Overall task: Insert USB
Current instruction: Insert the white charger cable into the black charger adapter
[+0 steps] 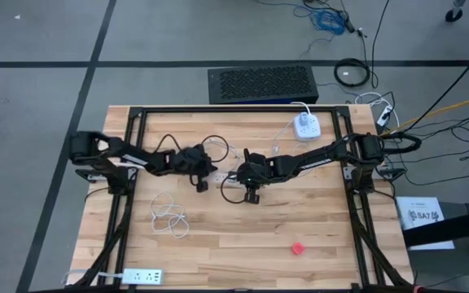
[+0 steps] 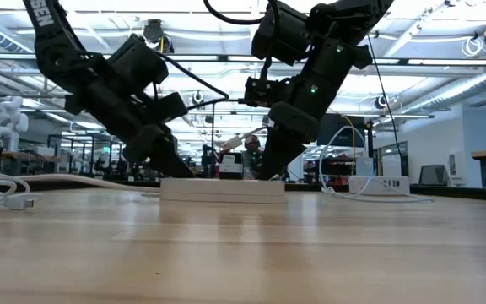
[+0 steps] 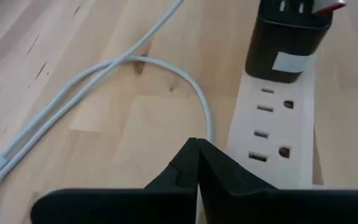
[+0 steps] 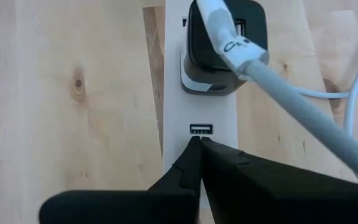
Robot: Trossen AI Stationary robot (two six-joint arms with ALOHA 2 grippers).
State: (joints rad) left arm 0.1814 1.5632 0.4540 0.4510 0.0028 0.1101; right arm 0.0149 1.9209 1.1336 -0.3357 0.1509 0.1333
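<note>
Two pincers at mid-tabletop, both with fingers pressed together: your left pincer at one end of the white power strip, your right pincer over the other, just short of its USB port, beside the black adapter.

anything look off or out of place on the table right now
Nothing stands out. Both grippers, left and right, are shut over the white power strip, which lies flat with a black adapter plugged in.
</note>
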